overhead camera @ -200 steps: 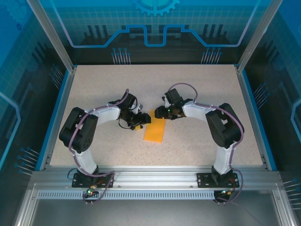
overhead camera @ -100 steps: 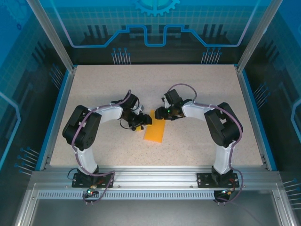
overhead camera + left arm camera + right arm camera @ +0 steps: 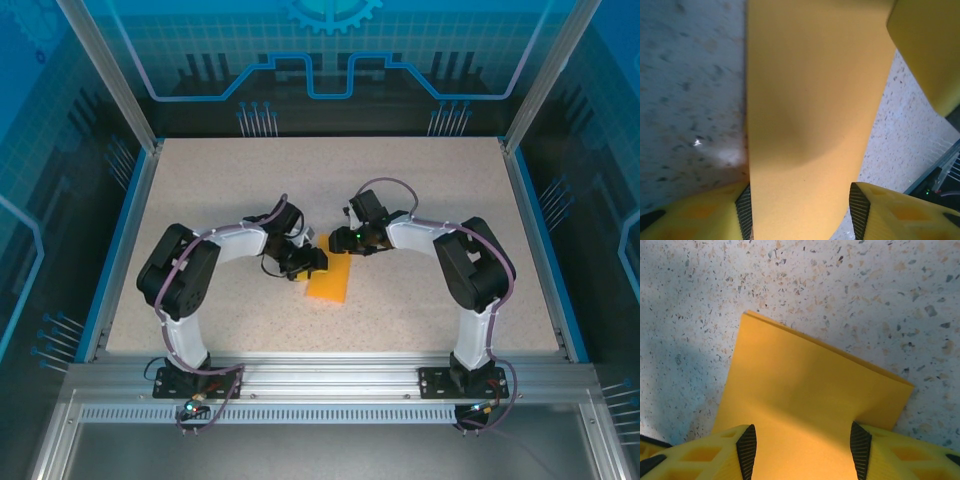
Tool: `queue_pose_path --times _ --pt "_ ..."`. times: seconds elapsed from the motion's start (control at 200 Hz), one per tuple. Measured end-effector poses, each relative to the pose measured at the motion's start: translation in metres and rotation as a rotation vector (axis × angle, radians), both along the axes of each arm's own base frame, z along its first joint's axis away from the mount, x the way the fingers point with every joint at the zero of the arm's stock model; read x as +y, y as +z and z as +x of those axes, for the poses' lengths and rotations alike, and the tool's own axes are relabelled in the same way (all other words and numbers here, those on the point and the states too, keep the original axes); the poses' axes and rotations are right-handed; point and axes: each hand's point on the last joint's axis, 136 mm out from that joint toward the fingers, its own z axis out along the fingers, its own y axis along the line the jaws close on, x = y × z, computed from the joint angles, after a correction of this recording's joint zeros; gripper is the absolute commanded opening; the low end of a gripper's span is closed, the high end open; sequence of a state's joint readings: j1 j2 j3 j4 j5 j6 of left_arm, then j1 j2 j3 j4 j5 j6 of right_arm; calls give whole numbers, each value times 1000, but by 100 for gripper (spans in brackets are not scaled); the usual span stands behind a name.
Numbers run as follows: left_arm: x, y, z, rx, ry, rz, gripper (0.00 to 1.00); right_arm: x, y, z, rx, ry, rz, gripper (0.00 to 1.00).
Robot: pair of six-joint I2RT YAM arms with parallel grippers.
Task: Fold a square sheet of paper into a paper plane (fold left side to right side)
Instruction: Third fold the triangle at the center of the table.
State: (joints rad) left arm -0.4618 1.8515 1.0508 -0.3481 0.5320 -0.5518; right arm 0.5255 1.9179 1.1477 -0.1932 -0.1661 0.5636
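Item: square sheet of paper [image 3: 805,390], folded double, flat on worktop [image 3: 840,280]. We note left hand [image 3: 801,212] and right hand [image 3: 803,447], fingers apart, straddling it, probably pinning the crease.

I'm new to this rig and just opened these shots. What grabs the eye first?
The bright orange sheet of paper, folded into a narrow rectangle, lies flat mid-table on the speckled beige tabletop. Both arms bend inward to its left edge and far end, where the left gripper and right gripper stand over it, jaws apart.
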Motion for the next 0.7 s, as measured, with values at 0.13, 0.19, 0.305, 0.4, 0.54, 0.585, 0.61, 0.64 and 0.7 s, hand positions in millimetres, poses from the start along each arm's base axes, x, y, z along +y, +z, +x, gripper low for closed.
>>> queue_pose_path --times 0.13,0.19,0.305,0.4,0.54,0.585,0.61,0.64,0.7 --pt "-2 0 -1 -1 -6 -2 52 0 0 0 -2 3 -1 56" --pt "-2 0 -1 0 -4 -2 51 0 0 0 -4 5 -1 55" --pt "-2 0 -1 5 2 -2 44 0 0 0 -4 6 -2 56" --pt "-2 0 -1 11 9 -1 37 0 0 1 -7 9 -2 57" --pt "-2 0 -2 21 20 -1 24 1 1 2 -21 22 -3 58" --pt "-2 -1 -2 24 23 0 21 1 1 2 -26 27 -3 59" --pt "-2 -1 -3 29 27 1 20 1 2 2 -29 30 -4 59" --pt "-2 -2 -4 34 29 2 19 1 2 2 -32 35 -5 60" --pt "-2 -4 -5 38 31 2 16 1 3 3 -42 46 -8 61"
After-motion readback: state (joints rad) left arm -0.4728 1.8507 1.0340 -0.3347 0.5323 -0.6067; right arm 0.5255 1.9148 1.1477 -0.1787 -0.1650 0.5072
